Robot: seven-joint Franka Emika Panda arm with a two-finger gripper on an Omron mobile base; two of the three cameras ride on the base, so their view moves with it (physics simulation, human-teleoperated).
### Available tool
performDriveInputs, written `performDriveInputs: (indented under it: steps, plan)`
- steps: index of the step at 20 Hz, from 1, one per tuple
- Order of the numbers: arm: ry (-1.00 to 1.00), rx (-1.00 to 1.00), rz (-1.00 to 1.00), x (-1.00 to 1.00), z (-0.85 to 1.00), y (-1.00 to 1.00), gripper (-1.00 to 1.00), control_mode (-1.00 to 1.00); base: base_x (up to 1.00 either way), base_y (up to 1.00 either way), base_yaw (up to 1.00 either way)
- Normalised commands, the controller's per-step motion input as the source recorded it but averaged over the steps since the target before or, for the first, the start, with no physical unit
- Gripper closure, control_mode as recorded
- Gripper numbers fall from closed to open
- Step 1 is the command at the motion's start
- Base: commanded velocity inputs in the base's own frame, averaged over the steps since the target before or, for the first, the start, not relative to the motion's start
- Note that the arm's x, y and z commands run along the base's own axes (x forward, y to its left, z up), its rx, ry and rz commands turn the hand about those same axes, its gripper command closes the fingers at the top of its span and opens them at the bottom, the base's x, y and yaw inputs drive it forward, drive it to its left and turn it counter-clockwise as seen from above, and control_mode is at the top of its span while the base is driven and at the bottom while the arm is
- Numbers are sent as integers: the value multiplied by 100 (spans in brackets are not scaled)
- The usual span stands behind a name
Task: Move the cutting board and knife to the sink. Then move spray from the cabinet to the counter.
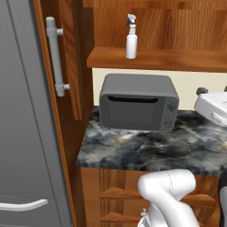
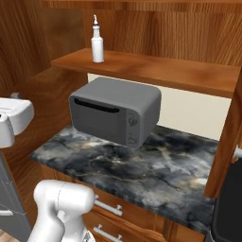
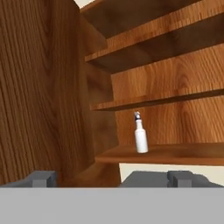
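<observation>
1. At the far left of the left base view you have the grey fridge (image 1: 22, 111), and next to it the cabinet (image 1: 66, 57) door, swung open with its long grey bar handle (image 1: 55, 57) facing you. That open door is why the shelf is reachable at all.
2. Moving right, the spray (image 1: 131, 37) stands upright near the left end of the cabinet's lowest shelf (image 1: 177, 60), close to its front edge, nozzle on top. Nothing stands beside it, so both sides look free for a grasp.
3. Below the shelf, a grey microwave (image 1: 138, 103) sits on the marble tabletop (image 1: 146, 150), which is where the spray must end up. There is bare surface in front of the microwave for setting it down.
4. Further right, the white hand of your arm shows at the edge of the left base view; I judge this is the approach stage.
5. In the hand view, the pincer (image 3: 109, 178) is spread fully wide and holds nothing. The spray lies ahead of it and well apart, slightly above and a little right of the midline between its tips, so you would need to advance and centre before closing.
</observation>
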Motion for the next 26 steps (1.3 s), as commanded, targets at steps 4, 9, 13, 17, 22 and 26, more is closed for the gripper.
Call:
performDriveInputs:
  steps: [4, 9, 13, 17, 22, 26]
  plan:
    - [-5, 0, 0, 10, 23, -12, -100, -100, 0, 0, 0]
    - [0, 0, 0, 10, 31, -2, -100, -100, 0, 0, 0]
    - [4, 0, 0, -2, 0, -3, -100, -100, 0, 0, 0]
    - [0, 0, -1, 0, 41, -6, -100, -100, 0, 0, 0]
    - [-1, -6, -12, 4, 24, -1, -100, -100, 0, 0, 0]
    - [0, -6, -12, 32, 1, 0, -100, -100, 0, 0, 0]
